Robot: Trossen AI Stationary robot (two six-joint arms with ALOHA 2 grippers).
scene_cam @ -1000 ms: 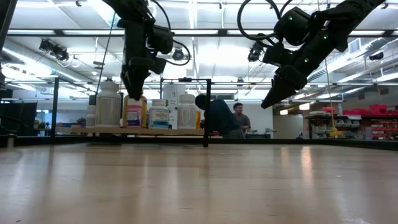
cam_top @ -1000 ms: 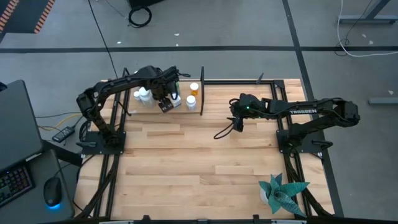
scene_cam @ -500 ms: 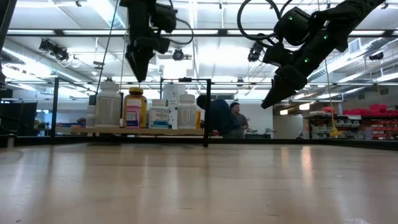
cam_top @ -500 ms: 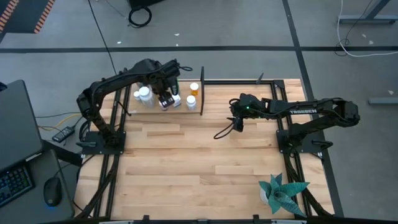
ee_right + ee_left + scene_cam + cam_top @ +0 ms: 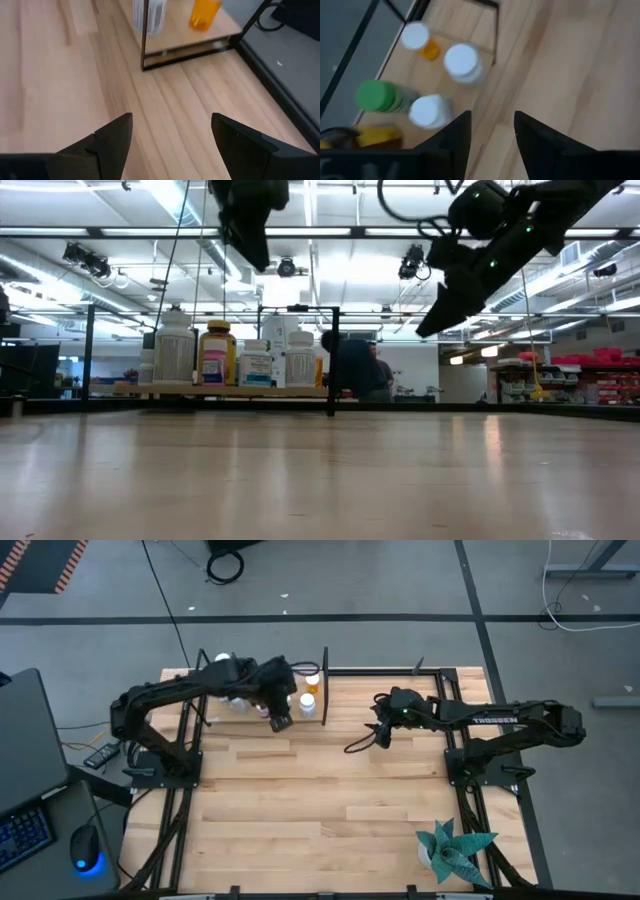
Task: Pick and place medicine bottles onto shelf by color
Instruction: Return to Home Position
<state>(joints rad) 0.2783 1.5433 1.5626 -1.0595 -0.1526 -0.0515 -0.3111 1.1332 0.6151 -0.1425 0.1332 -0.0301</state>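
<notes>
Overhead, found the left gripper (image 5: 281, 721) at 11 o'clock on the table (image 5: 300, 820), raised above the front edge of the shelf (image 5: 230, 391), fingers (image 5: 452, 140) parted a little and holding nothing. Noted the medicine bottles (image 5: 257, 363) standing in a row on that ledge, at 9 o'clock of the black divider (image 5: 331, 360), among them a green-capped bottle (image 5: 375, 95). Saw the right gripper (image 5: 382, 733) at 2 o'clock, high off the wood, well apart from the shelf, spread wide, empty.
</notes>
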